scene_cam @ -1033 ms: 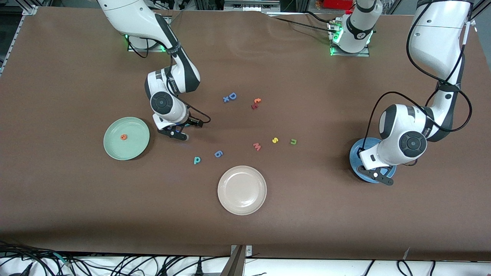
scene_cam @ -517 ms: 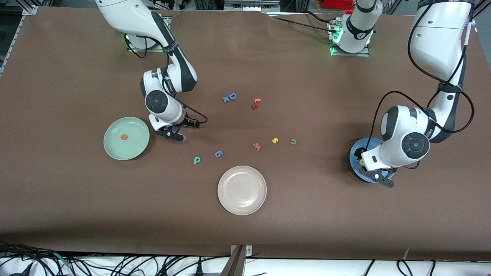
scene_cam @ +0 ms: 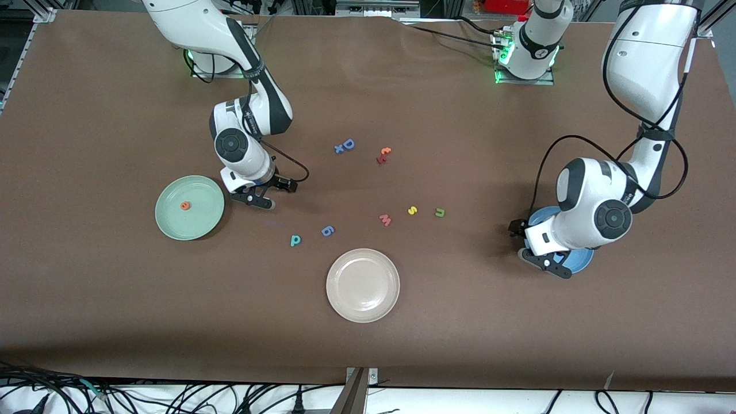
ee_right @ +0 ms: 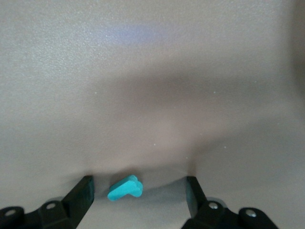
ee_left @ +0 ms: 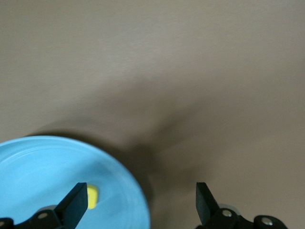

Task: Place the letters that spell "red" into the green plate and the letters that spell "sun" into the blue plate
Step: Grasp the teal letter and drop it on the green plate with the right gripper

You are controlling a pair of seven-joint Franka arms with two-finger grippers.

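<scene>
**Letters partly sorted, both pincers spread wide**

Brown table [scene_cam: 115, 299], three round shallow plates well apart on it.
- Green plate [scene_cam: 202, 221]: pale mint, plain, toward the right arm's end.
- Blue plate [ee_left: 43, 167]: medium blue, plain, toward the left arm's end, mostly hidden under the left arm in the front view.
- Beige plate [scene_cam: 363, 284]: nearest the front camera, between the other two.

Left gripper [ee_left: 140, 191]: low over the blue plate's rim, fingers spread wide, gripping nothing; one finger over the plate, the other over bare table.
Right gripper [scene_cam: 257, 199]: low over the table just beside the green plate, fingers wide apart.

Small foam letters:
- Orange e [scene_cam: 185, 205] in the green plate.
- Yellow letter [ee_left: 93, 196] in the blue plate, shape unreadable.
- Thin teal r [ee_right: 125, 187] between the right fingers, touched by neither.
- Teal d [scene_cam: 295, 240], reading as p, on the table beside the blue 6 [scene_cam: 327, 230].
- Yellow s [scene_cam: 412, 210] and dark green n [scene_cam: 440, 213] side by side on the table, near the pink w [scene_cam: 385, 219].
</scene>
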